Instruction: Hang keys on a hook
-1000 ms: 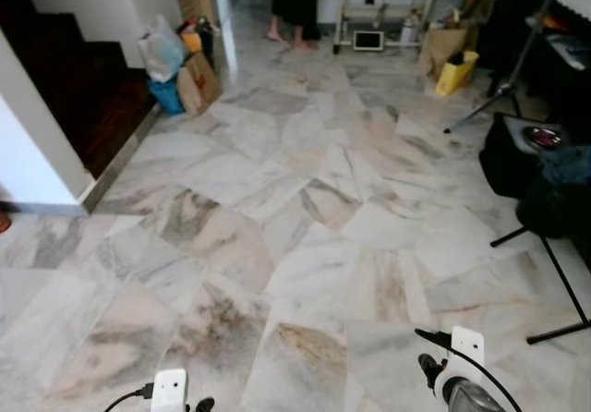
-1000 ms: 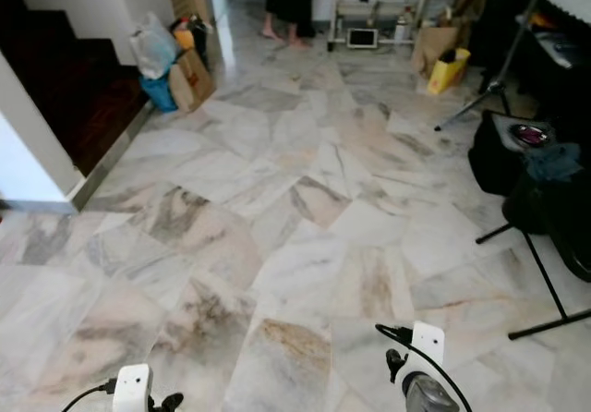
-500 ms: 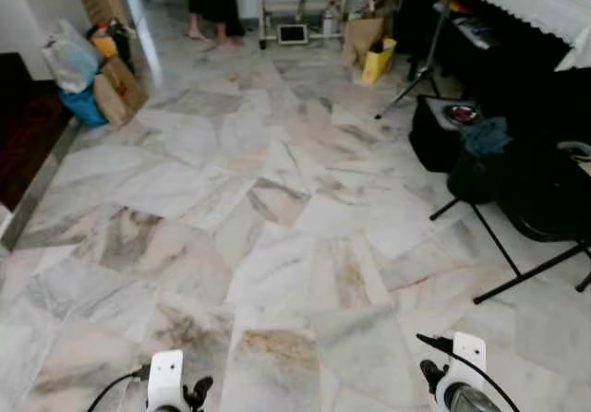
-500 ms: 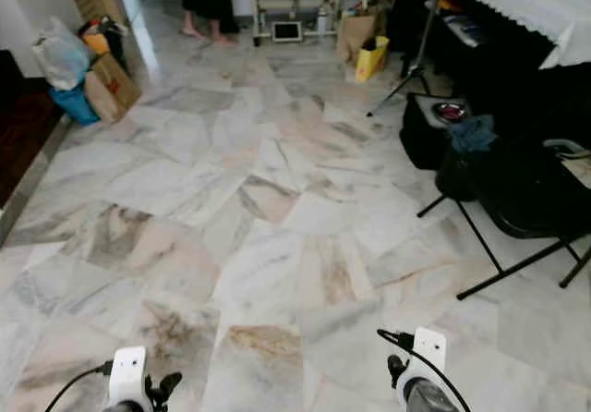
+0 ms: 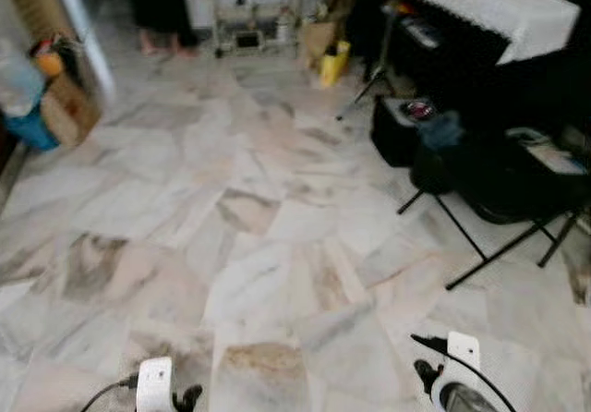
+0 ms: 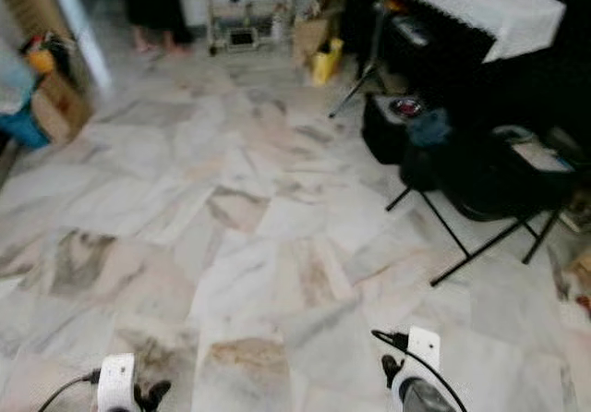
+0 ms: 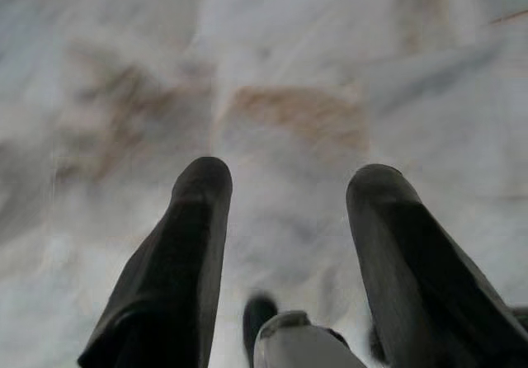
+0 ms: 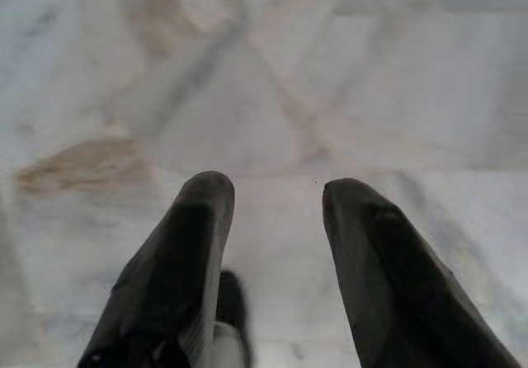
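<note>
My left gripper (image 7: 285, 178) hangs over the marble floor (image 5: 259, 209), its two black fingers apart with nothing between them. My right gripper (image 8: 276, 188) also hangs low and open above the tiles, holding nothing. The white wrist units of both arms sit at the bottom of the head views, the left arm (image 5: 154, 389) and the right arm (image 5: 452, 384). The picture is blurred by motion.
A black folding chair and dark bags (image 5: 480, 167) crowd the right side beside a table with a white cloth (image 5: 489, 1). A yellow bag (image 5: 332, 64) and a tripod stand at the back. A person's legs (image 5: 159, 10) stand far off. Bags and a box (image 5: 42, 107) sit at far left.
The whole view has swung to the right: the stairs and white wall have left the picture, and the black chair and clothed table have come in. Both arms still hang low.
</note>
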Controlling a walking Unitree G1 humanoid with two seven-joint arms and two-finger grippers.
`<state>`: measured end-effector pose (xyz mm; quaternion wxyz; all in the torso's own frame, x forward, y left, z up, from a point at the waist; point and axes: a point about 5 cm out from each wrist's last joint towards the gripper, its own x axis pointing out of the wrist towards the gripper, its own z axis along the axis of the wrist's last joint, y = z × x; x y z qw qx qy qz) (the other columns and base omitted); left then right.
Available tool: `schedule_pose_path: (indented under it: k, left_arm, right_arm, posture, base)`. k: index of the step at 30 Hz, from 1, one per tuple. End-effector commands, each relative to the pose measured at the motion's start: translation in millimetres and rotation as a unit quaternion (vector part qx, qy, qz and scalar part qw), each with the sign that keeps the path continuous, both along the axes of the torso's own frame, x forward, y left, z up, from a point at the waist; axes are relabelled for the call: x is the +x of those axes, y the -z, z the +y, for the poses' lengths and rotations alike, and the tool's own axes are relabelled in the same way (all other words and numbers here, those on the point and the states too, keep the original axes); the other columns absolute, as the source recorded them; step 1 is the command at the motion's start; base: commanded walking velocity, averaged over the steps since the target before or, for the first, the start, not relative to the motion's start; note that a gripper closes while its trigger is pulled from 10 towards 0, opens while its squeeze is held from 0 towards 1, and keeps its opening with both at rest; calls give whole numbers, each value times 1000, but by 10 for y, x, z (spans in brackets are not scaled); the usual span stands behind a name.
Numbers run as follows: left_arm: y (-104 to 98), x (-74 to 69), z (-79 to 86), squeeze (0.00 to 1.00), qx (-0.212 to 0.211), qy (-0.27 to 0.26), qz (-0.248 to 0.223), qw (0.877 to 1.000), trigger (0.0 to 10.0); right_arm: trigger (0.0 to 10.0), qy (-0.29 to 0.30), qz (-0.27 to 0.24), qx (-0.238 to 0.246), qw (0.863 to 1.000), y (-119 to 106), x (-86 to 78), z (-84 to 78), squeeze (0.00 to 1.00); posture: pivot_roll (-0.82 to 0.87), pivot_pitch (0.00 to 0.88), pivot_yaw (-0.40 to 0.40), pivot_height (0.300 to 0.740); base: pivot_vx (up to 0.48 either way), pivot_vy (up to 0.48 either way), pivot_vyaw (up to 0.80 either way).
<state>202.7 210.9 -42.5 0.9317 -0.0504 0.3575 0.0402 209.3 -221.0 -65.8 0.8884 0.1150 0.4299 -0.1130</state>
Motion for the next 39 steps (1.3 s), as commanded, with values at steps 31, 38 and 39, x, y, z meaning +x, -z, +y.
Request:
schedule_pose_path:
  k: [31,38,39]
  left_arm:
    - [0,-44,9,0,8,5,23,1000,10000]
    - [5,-41,3,0,2,7,30,1000,10000]
    - [5,-42,3,0,2,6,30,1000,10000]
  right_arm:
    - [10000,-8,-1,-2,1000,-25,47,3,0]
    - [10000,-9,-1,-3,1000,-27,50,4,0]
    - [10000,-9,-1,-3,1000,-27,51,4,0]
  posture:
    - [54,28,-4,740]
    - [58,27,-4,740]
    - [58,27,-4,740]
  base:
    - [0,-126,-741]
    - [0,-113,-729]
    - [0,0,-719]
